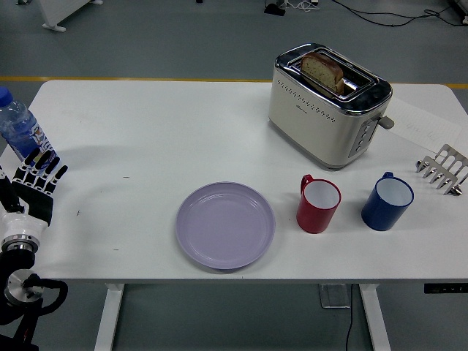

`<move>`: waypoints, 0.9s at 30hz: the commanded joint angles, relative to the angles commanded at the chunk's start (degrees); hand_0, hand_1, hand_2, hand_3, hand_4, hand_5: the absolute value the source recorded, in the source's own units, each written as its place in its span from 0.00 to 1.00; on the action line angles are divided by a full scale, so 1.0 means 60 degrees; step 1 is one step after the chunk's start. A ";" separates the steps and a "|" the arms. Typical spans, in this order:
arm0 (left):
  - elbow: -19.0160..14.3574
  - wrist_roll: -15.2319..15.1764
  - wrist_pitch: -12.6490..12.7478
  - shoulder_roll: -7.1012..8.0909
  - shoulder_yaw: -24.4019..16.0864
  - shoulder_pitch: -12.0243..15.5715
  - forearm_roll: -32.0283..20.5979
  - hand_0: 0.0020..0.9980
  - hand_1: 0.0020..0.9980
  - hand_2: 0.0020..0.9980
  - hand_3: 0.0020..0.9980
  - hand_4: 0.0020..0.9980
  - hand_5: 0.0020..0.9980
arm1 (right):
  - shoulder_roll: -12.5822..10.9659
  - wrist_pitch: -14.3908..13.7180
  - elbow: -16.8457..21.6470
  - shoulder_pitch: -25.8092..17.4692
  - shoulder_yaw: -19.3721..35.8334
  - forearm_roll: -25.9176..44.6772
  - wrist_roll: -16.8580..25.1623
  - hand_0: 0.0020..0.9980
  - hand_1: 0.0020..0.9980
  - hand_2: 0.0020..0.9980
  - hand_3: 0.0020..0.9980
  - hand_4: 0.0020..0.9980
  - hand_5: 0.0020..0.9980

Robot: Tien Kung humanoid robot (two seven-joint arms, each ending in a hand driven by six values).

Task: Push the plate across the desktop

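One view, from the head camera, takes in most of the white rectangular table (146,131). Near its front edge, a little left of centre, the round lavender plate (225,225) lies flat and bare. Just beside it on the right stands a red mug with a white inside (319,204), handle turned toward the plate, and further right a blue mug with a white inside (387,200). Behind the mugs sits a cream and chrome two-slot toaster (327,104) with a slice of brown bread (322,70) standing up in one slot. At the right edge a small metal toast rack (443,170) rests near a sheet of white paper (420,124). At the far left edge stands a clear plastic water bottle with a blue cap (20,131). Directly in front of that bottle the left robot hand (33,190) is raised at the table's left edge, its black fingers (44,167) spread and pointing up, holding nothing, well apart from the plate.
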 joint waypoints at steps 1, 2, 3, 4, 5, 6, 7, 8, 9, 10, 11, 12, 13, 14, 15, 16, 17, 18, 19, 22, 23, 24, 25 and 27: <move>0.0002 -0.0072 -0.0013 0.0000 0.0013 0.0005 -0.0029 0.64 0.67 0.65 0.60 0.68 1.00 | 0.0000 0.0000 0.0000 -0.0002 0.0002 -0.0003 -0.0001 0.63 0.59 0.68 0.61 0.36 0.38; 0.0007 -0.0279 -0.0062 -0.0002 0.0072 0.0036 -0.0080 0.64 0.67 0.65 0.60 0.68 1.00 | 0.0002 0.0002 0.0002 -0.0010 0.0015 -0.0028 -0.0010 0.63 0.59 0.68 0.61 0.36 0.38; 0.0007 -0.0559 -0.0032 -0.0013 0.0152 0.0072 -0.0085 0.74 0.76 0.73 0.64 0.66 1.00 | 0.0003 0.0005 0.0004 -0.0019 0.0031 -0.0057 -0.0020 0.63 0.59 0.68 0.61 0.36 0.38; 0.0004 -0.0864 0.0046 -0.0027 0.0224 0.0107 -0.0015 0.74 0.76 0.73 0.64 0.66 1.00 | 0.0005 0.0005 0.0006 -0.0028 0.0046 -0.0083 -0.0027 0.63 0.59 0.68 0.61 0.36 0.38; 0.0004 -0.1002 0.0077 -0.0032 0.0246 0.0119 0.0021 0.74 0.76 0.73 0.64 0.66 1.00 | 0.0006 0.0005 0.0006 -0.0032 0.0052 -0.0091 -0.0029 0.63 0.59 0.68 0.61 0.36 0.38; 0.0004 -0.1184 0.0167 -0.0044 0.0291 0.0137 0.0114 0.74 0.76 0.73 0.64 0.66 1.00 | 0.0007 0.0006 0.0007 -0.0038 0.0058 -0.0098 -0.0031 0.63 0.59 0.68 0.61 0.36 0.38; 0.0009 -0.1361 0.0286 -0.0062 0.0348 0.0155 0.0234 0.74 0.76 0.73 0.64 0.66 1.00 | 0.0007 0.0010 0.0007 -0.0042 0.0071 -0.0123 -0.0036 0.63 0.59 0.68 0.61 0.36 0.38; 0.0012 -0.1498 0.0360 -0.0072 0.0382 0.0165 0.0308 0.74 0.76 0.73 0.64 0.66 1.00 | 0.0008 0.0013 0.0007 -0.0044 0.0079 -0.0138 -0.0039 0.63 0.59 0.68 0.61 0.36 0.38; 0.0015 -0.1643 0.0472 -0.0084 0.0427 0.0175 0.0441 0.78 0.81 0.81 0.69 0.65 1.00 | 0.0010 0.0011 0.0009 -0.0047 0.0090 -0.0155 -0.0044 0.63 0.59 0.68 0.61 0.36 0.38; 0.0014 -0.1842 0.0612 -0.0097 0.0479 0.0184 0.0683 0.78 0.81 0.81 0.69 0.65 1.00 | 0.0013 0.0008 0.0010 -0.0051 0.0102 -0.0172 -0.0051 0.63 0.59 0.68 0.61 0.36 0.38; 0.0011 -0.2047 0.0716 -0.0107 0.0515 0.0192 0.0989 0.78 0.81 0.81 0.69 0.65 1.00 | 0.0014 0.0008 0.0012 -0.0055 0.0110 -0.0186 -0.0056 0.63 0.59 0.68 0.61 0.36 0.38; 0.0009 -0.2138 0.0754 -0.0111 0.0528 0.0195 0.1164 0.78 0.81 0.81 0.69 0.65 1.00 | 0.0014 0.0008 0.0012 -0.0056 0.0113 -0.0191 -0.0058 0.63 0.59 0.68 0.61 0.36 0.38; 0.0006 -0.2223 0.0783 -0.0111 0.0533 0.0197 0.1437 0.78 0.81 0.81 0.69 0.65 1.00 | 0.0015 0.0007 0.0013 -0.0058 0.0120 -0.0203 -0.0061 0.63 0.59 0.68 0.61 0.36 0.38; 0.0010 -0.2279 0.0803 -0.0103 0.0527 0.0194 0.1754 0.78 0.81 0.81 0.69 0.65 1.00 | 0.0015 0.0008 0.0014 -0.0061 0.0128 -0.0218 -0.0065 0.63 0.59 0.68 0.61 0.36 0.38; 0.0018 -0.2314 0.0818 -0.0088 0.0514 0.0186 0.2183 0.86 0.90 0.91 0.83 0.65 1.00 | 0.0015 0.0010 0.0014 -0.0064 0.0137 -0.0235 -0.0071 0.63 0.59 0.68 0.61 0.36 0.38; 0.0020 -0.2322 0.0822 -0.0084 0.0511 0.0185 0.2555 0.86 0.90 0.91 0.83 0.65 1.00 | 0.0015 0.0010 0.0014 -0.0065 0.0139 -0.0239 -0.0072 0.63 0.59 0.68 0.61 0.36 0.38; 0.0060 -0.2366 0.0866 -0.0063 0.0522 0.0173 0.2962 0.86 0.90 0.91 0.83 0.65 1.00 | 0.0017 0.0014 0.0016 -0.0069 0.0161 -0.0280 -0.0087 0.63 0.59 0.68 0.61 0.36 0.38; 0.0075 -0.2382 0.0882 -0.0057 0.0527 0.0168 0.3292 0.86 0.90 0.91 0.83 0.65 1.00 | 0.0018 0.0015 0.0017 -0.0071 0.0169 -0.0295 -0.0093 0.63 0.59 0.68 0.61 0.36 0.38; 0.0105 -0.2427 0.0967 -0.0058 0.0532 0.0167 0.3593 0.86 0.90 0.91 0.83 0.65 1.00 | 0.0019 0.0015 0.0018 -0.0082 0.0174 -0.0307 -0.0099 0.63 0.59 0.68 0.61 0.36 0.38; 0.0167 -0.2581 0.1288 -0.0051 0.0590 0.0160 0.4510 0.92 0.95 0.98 0.99 0.64 1.00 | 0.0023 0.0021 0.0018 -0.0091 0.0184 -0.0335 -0.0111 0.63 0.59 0.68 0.61 0.36 0.38; 0.0175 -0.2602 0.1328 -0.0050 0.0600 0.0158 0.4628 0.92 0.95 0.98 0.99 0.64 1.00 | 0.0023 0.0023 0.0018 -0.0090 0.0185 -0.0339 -0.0112 0.63 0.59 0.68 0.61 0.36 0.38; 0.0194 -0.2648 0.1393 -0.0054 0.0612 0.0151 0.4684 0.92 0.95 0.98 0.99 0.64 1.00 | 0.0025 0.0023 0.0017 -0.0089 0.0184 -0.0336 -0.0112 0.63 0.59 0.68 0.61 0.36 0.38; 0.0221 -0.2711 0.1479 -0.0061 0.0626 0.0142 0.4715 0.92 0.95 0.98 0.99 0.64 1.00 | 0.0027 0.0023 0.0017 -0.0087 0.0182 -0.0329 -0.0112 0.63 0.59 0.68 0.61 0.36 0.38; 0.0321 -0.2766 0.1533 -0.0072 0.0653 0.0105 0.4726 0.91 0.95 0.98 1.00 0.63 1.00 | 0.0030 0.0020 0.0015 -0.0069 0.0166 -0.0299 -0.0105 0.63 0.59 0.68 0.60 0.36 0.38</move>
